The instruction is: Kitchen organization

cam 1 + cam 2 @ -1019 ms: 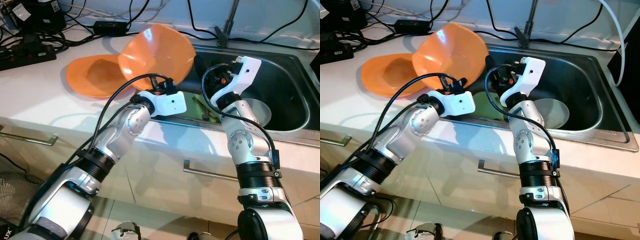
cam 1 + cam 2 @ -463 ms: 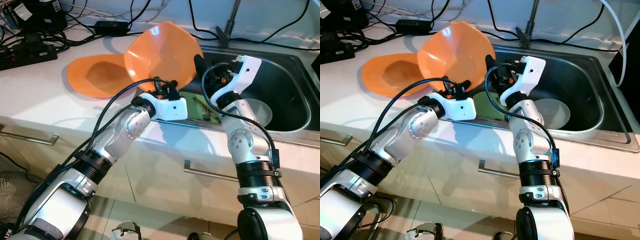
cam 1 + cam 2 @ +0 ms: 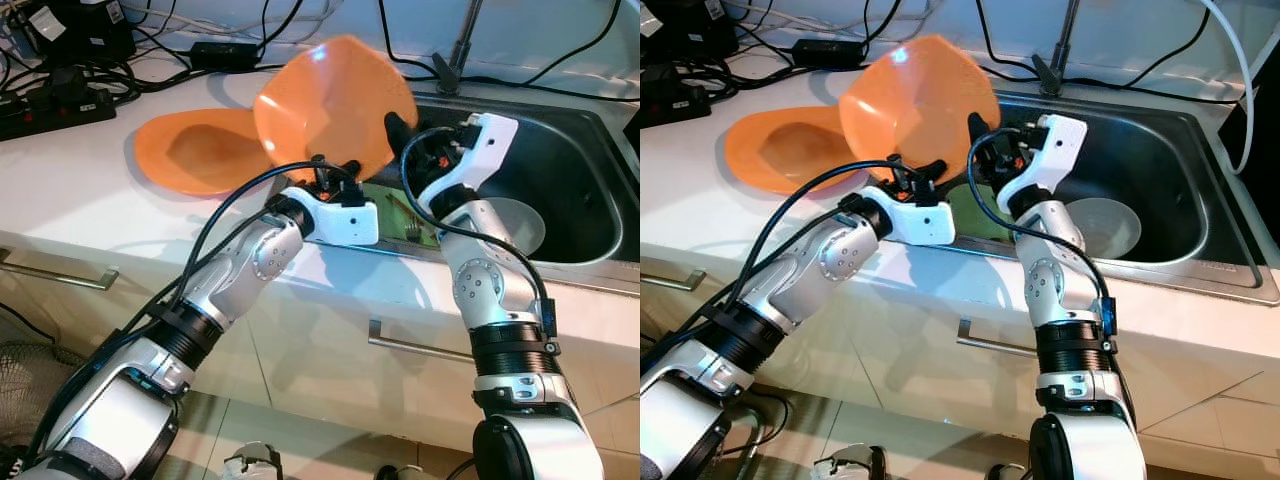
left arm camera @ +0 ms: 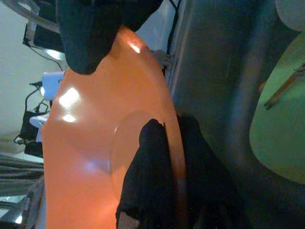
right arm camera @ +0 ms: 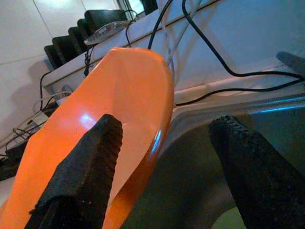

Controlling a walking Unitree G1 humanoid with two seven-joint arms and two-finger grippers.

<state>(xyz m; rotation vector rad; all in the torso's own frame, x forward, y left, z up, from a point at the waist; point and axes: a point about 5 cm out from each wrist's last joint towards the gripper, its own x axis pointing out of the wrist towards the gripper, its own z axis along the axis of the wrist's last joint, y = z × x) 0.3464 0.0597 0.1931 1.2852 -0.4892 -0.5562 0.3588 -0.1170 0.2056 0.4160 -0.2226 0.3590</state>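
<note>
An orange bowl [image 3: 330, 100] is held up on edge over the left rim of the steel sink [image 3: 585, 150]. My left gripper [image 4: 170, 125] is shut on its lower rim, one finger on each side of the wall. My right gripper [image 5: 167, 125] stands open at the bowl's right edge; one finger [image 5: 90, 167] lies against the bowl's inner face and the other finger [image 5: 248, 162] is off over the sink. A second orange dish [image 3: 195, 150] lies flat on the white counter to the left.
In the sink sit a white bowl [image 3: 515, 225] and a green board [image 3: 395, 210] with thin sticks on it. The faucet [image 3: 460, 45] rises behind the sink. A power strip [image 3: 55, 105] and several black cables crowd the counter's back left.
My left gripper has raised the orange bowl and carried it right, toward the sink, tilting it more upright. The right gripper's finger now overlaps the bowl's right edge.
</note>
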